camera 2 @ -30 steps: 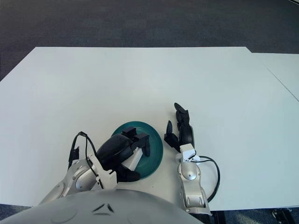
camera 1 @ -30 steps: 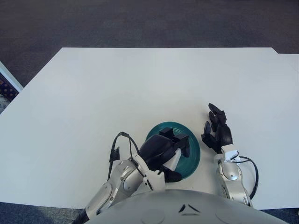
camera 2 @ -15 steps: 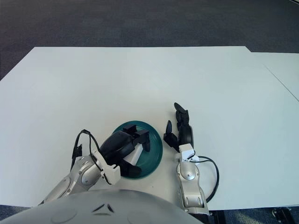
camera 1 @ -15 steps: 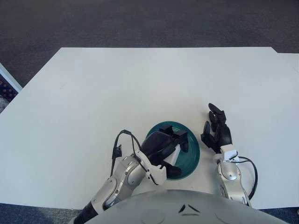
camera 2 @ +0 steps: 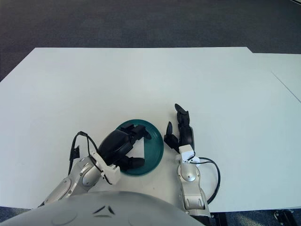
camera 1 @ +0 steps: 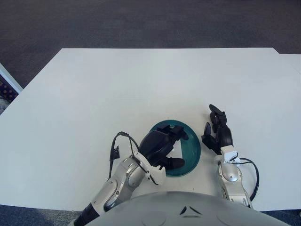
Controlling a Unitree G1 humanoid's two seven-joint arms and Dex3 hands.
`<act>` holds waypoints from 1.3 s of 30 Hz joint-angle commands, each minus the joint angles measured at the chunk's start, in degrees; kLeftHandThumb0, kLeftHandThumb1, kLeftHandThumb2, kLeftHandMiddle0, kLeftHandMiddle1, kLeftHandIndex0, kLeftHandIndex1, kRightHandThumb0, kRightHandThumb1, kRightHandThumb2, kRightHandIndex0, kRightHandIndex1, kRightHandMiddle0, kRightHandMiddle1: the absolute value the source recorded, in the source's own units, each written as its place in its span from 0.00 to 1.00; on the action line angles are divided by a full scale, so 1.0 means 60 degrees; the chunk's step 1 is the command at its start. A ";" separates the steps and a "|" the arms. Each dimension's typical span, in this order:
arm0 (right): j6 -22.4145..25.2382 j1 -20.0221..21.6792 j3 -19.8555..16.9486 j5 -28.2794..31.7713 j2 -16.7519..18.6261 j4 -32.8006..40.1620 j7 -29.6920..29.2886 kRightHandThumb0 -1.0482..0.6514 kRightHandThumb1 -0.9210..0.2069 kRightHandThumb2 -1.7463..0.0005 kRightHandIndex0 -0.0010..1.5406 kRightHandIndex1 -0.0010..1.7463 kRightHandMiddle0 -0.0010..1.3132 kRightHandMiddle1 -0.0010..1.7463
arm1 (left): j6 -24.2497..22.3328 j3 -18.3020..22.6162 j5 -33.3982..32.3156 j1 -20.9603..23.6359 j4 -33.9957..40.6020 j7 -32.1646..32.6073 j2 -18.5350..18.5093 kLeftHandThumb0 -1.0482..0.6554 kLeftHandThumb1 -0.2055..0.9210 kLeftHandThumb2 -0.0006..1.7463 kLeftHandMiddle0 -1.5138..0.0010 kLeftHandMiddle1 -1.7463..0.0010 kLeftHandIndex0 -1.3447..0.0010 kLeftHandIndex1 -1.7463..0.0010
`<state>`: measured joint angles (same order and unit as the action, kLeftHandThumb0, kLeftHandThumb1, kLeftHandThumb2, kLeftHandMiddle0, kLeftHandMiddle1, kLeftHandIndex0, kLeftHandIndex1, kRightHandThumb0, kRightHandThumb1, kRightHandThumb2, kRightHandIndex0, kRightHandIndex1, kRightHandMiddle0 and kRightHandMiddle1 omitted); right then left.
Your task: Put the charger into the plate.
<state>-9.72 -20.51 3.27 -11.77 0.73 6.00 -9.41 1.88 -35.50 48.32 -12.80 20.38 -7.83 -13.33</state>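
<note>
Only a white sliver of the charger (camera 2: 137, 151) shows, lying inside the teal plate (camera 1: 192, 147) between the fingers of the left hand (camera 1: 161, 147). Whether those fingers clamp it or just bracket it, I cannot tell. That hand covers the plate's left half. Just right of the plate, the right hand (camera 1: 219, 134) shows with fingers loosely extended, holding nothing, on the white table (camera 1: 141, 89).

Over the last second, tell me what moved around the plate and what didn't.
The left hand shifted slightly over the teal plate, with the white charger between its fingers. Whether it has let go cannot be told. The plate slid slightly forward; the right hand beside it and the table stayed put.
</note>
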 commanded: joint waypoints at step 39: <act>0.0054 -0.0022 0.0312 0.0811 0.0259 -0.0470 0.0755 0.19 0.00 0.47 0.16 0.00 0.00 0.29 | -0.6640 0.8456 -1.3572 -0.0981 0.1200 0.2187 0.5579 0.02 1.00 0.50 0.92 0.99 1.00 0.80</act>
<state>-11.35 -19.05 4.19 -9.56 2.06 5.15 -7.27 -39.88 10.56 -27.23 -16.54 32.46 -0.04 7.12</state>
